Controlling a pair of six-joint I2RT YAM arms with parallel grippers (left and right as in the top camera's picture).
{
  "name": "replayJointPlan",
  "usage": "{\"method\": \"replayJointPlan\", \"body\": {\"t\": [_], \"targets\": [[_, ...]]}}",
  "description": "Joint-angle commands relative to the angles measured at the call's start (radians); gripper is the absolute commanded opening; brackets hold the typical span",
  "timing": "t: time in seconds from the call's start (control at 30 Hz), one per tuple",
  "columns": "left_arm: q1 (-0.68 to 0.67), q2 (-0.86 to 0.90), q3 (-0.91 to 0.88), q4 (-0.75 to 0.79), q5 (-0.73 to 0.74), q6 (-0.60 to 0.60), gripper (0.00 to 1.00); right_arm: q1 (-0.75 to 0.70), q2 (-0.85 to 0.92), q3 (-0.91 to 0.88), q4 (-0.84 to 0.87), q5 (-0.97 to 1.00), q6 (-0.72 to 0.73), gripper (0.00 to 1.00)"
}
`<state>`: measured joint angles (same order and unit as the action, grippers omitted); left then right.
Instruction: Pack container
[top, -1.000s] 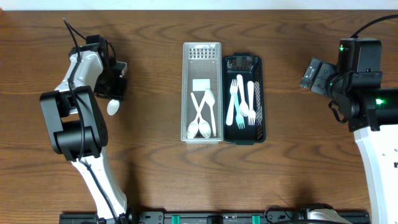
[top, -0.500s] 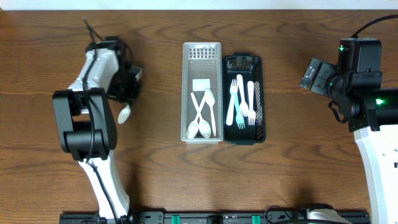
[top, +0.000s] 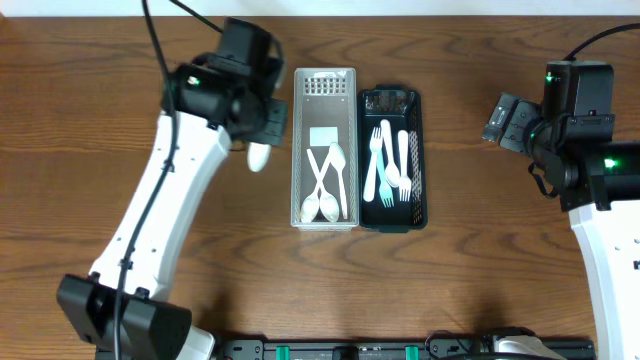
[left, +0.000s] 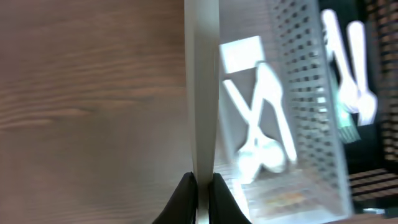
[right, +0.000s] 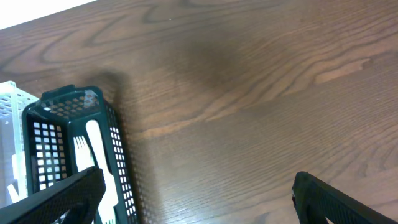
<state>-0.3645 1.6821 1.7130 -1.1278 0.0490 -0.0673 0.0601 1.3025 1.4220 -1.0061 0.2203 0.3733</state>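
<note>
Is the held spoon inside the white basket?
No, the left claw holds the spoon over the table, beside the white basket.

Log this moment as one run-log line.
task: pack container | left gripper: shut on white spoon, beside white basket, not yet in | right gripper: open, over table | green basket: forks

A white spoon (top: 259, 157) hangs, apparently handle-up, just left of the white basket (top: 325, 86) holding spoons (top: 326, 190).

Glossy white plastic spoon (top: 259, 157), wood-grain table (top: 480, 260)
</note>
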Motion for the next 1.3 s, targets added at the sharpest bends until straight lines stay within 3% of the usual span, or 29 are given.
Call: {"method": "replayJointPlan", "body": {"t": [0.0,0.2,0.33,0.5,0.6,0.63,0.67,0.7,0.97,1.27], "targets": [[-0.07,0.058,-0.047,0.028,-0.003,-0.179,0.06,-0.007,0.002,0.004,-0.001,0.008,-0.012,0.99],[-0.156,0.143,-0.075,0.113,-0.004,-0.257,0.07,-0.007,0.002,0.004,-0.001,0.008,-0.011,0.99],[-0.164,0.187,-0.075,0.138,-0.004,-0.279,0.17,-0.007,0.002,0.004,-0.001,0.008,-0.011,0.99],[-0.162,0.194,-0.065,0.129,-0.004,-0.285,0.52,-0.007,0.002,0.004,-0.001,0.008,-0.011,0.99],[-0.151,0.164,-0.006,0.082,-0.005,-0.251,0.63,-0.007,0.002,0.004,-0.001,0.008,-0.011,0.99],[-0.145,0.147,0.015,0.066,-0.005,-0.235,0.73,-0.007,0.002,0.004,-0.001,0.008,-0.011,0.99],[-0.137,0.13,0.036,0.048,-0.008,-0.218,0.9,-0.007,0.002,0.004,-0.001,0.008,-0.011,0.99],[-0.129,0.111,0.057,0.029,-0.013,-0.198,0.98,-0.007,0.002,0.004,-0.001,0.008,-0.011,0.99],[0.003,-0.092,0.1,-0.11,-0.194,-0.161,0.98,-0.007,0.002,0.004,-0.001,0.008,-0.012,0.99],[0.165,-0.167,0.1,-0.179,-0.209,-0.162,0.98,-0.007,0.002,0.004,-0.001,0.008,-0.011,0.99]]}}
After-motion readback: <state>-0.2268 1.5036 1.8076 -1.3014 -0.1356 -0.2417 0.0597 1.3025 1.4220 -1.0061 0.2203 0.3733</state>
